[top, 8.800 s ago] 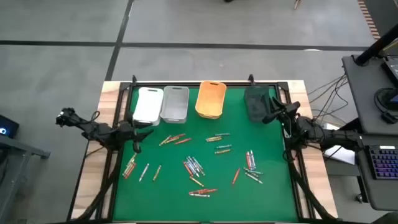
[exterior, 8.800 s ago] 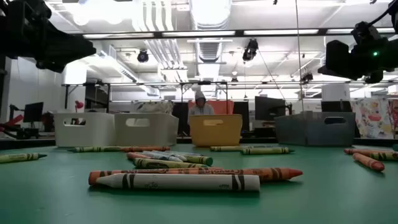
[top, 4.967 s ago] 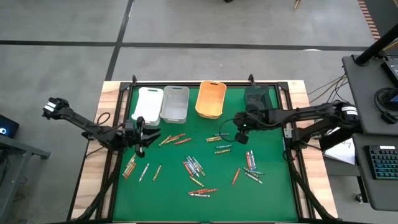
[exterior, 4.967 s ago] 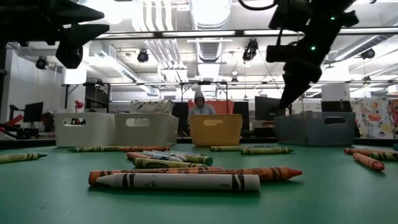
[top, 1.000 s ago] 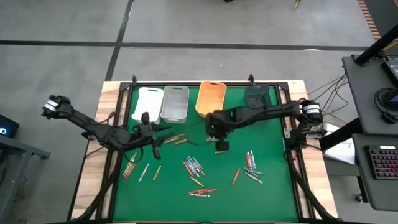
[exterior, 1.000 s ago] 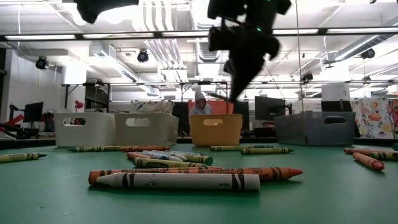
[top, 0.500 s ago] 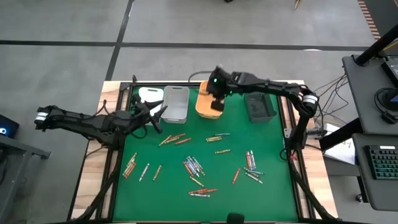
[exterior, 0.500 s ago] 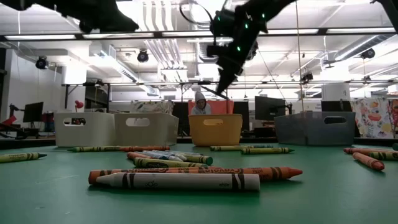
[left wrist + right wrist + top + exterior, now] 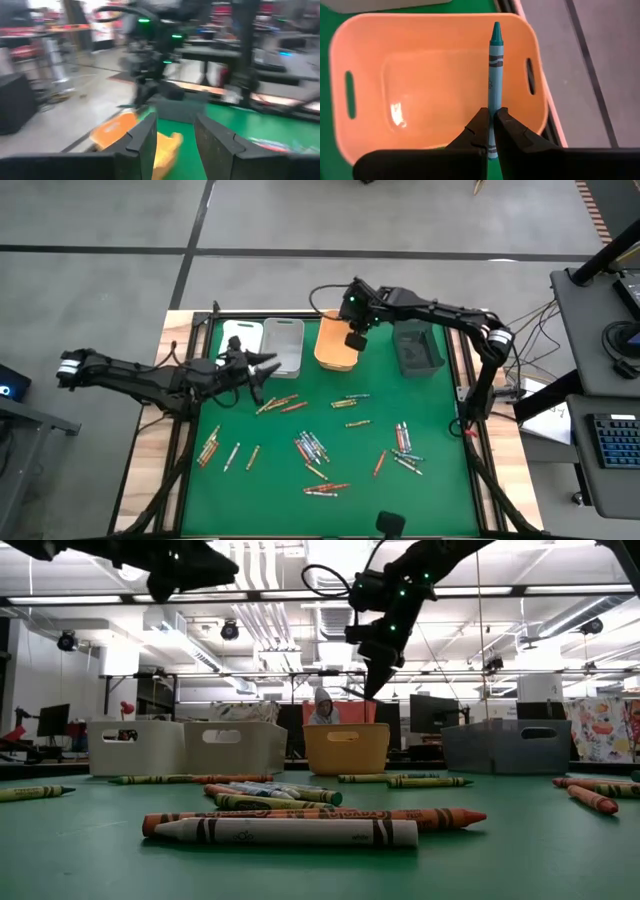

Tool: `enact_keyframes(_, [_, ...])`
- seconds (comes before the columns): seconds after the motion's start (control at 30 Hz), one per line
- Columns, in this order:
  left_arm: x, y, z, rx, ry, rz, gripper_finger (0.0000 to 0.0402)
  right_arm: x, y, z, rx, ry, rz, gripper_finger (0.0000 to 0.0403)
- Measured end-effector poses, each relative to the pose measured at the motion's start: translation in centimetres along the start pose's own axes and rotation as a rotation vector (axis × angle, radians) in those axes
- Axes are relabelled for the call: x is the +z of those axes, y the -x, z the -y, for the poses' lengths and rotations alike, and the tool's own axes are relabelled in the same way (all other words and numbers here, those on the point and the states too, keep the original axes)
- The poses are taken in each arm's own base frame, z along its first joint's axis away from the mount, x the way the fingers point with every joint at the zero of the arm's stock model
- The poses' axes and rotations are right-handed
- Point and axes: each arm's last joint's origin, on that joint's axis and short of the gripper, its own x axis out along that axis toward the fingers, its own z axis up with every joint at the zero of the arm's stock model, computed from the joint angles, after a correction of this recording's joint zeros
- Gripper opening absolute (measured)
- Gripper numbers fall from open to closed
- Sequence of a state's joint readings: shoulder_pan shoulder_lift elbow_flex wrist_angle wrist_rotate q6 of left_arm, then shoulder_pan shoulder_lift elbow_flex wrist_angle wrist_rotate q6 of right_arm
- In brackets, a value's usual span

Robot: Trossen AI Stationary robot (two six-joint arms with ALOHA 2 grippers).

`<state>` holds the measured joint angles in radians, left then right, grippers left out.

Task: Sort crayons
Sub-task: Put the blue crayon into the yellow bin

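R claw (image 9: pixel 490 131) is clamped on a blue crayon (image 9: pixel 494 80), held w/ tip pointing out past the fingers, hanging over the orange bin (image 9: pixel 380 65). In high view that claw (image 9: pixel 354 340) sits above the orange bin (image 9: pixel 336 350) at the back of the green counter (image 9: pixel 440 480), between grey bin (image 9: pixel 284 346) and black bin (image 9: pixel 417 350). L claw (image 9: pixel 262 368) hangs just in front of the white bin (image 9: pixel 236 332) and grey bin, fingers (image 9: pixel 145 145) apart w/ nothing between them. Rest of the crayons (image 9: pixel 312 448) lie scattered over mid and front counter in small groups; low view shows a white one (image 9: pixel 285 832) and an orange one (image 9: pixel 440 818) nearest, side by side. A person (image 9: pixel 322 708) shows in the room behind the bins.
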<state>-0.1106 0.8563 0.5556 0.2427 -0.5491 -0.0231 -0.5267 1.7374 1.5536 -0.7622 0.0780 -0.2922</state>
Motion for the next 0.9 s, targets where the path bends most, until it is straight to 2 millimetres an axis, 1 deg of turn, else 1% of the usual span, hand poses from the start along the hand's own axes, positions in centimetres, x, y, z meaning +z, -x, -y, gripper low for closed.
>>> enact_keyframes(0.1, [-0.1,0.0,0.2,-0.020,0.050,-0.003,0.0114,0.3,0.2,-0.4,0.008,-0.001,0.010,0.0012])
enact_keyframes(0.2, [0.0,0.1,0.2,-0.022,0.116,-0.004,0.0114,0.5,0.4,-0.4,0.006,-0.009,0.017,0.0012])
enact_keyframes(0.33, [-0.4,0.1,0.2,-0.019,0.084,-0.040,0.0114,0.6,0.5,-0.3,-0.002,-0.021,0.027,0.0012])
enact_keyframes(0.5, [-1.1,0.0,0.2,-0.015,0.041,-0.082,0.0114,1.3,0.1,-0.2,-0.022,-0.006,0.096,0.0012])
enact_keyframes(0.6, [-1.0,0.1,0.2,-0.017,0.052,-0.076,0.0114,1.8,-0.7,-0.1,-0.034,-0.002,0.132,0.0012])
enact_keyframes(0.73, [-1.0,0.4,0.8,-0.053,0.124,-0.077,0.0114,2.8,-1.9,0.1,-0.042,-0.020,0.164,0.0012])
enact_keyframes(0.9, [-0.7,1.1,1.3,-0.098,0.124,-0.070,0.0114,3.4,-3.4,0.1,-0.034,-0.046,0.143,0.0012])
